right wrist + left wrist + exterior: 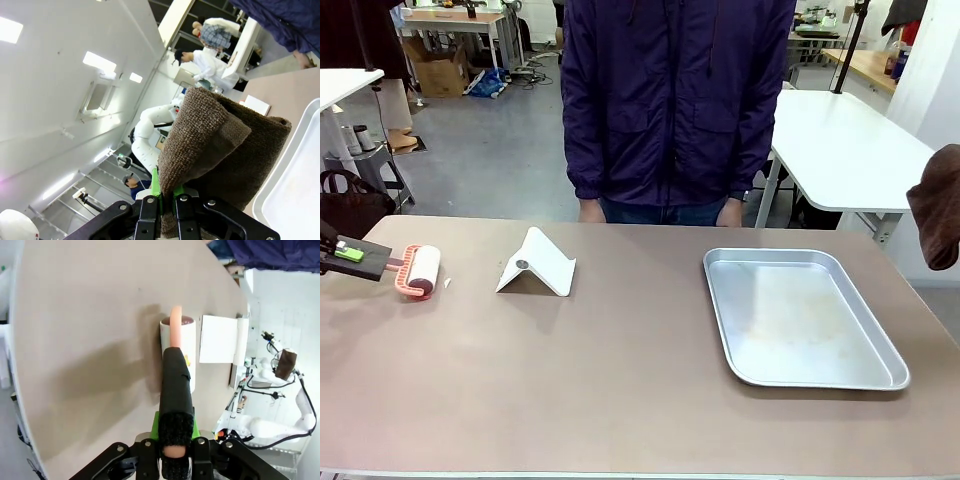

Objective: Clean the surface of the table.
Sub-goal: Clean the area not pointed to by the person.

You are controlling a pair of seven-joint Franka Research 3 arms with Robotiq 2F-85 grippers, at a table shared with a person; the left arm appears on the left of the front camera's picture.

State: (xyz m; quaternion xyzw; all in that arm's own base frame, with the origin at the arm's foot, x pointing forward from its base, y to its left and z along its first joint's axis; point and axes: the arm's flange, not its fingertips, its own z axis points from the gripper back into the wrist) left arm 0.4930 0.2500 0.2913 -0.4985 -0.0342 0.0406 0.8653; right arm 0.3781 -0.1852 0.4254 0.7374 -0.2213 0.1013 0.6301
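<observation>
The brownish-taupe table (620, 390) spans the front view. At its left edge my left gripper (350, 254) is shut on the black handle of a lint roller (421, 270), whose white roll in a salmon frame rests on the tabletop. The left wrist view shows that gripper (175, 442) clamped on the handle, with the roller (178, 347) lying on the table (85, 340). My right gripper (167, 197) is shut on a folded brown cloth (225, 145), which hangs in the air at the right edge (940, 205), above and beyond the table's corner.
A shiny metal tray (720, 300) lies on the right half. A white folded stand (537, 265) sits left of centre, to the right of the roller. A tiny white scrap (448, 283) lies beside the roller. A person in a dark jacket (675, 100) stands at the far edge.
</observation>
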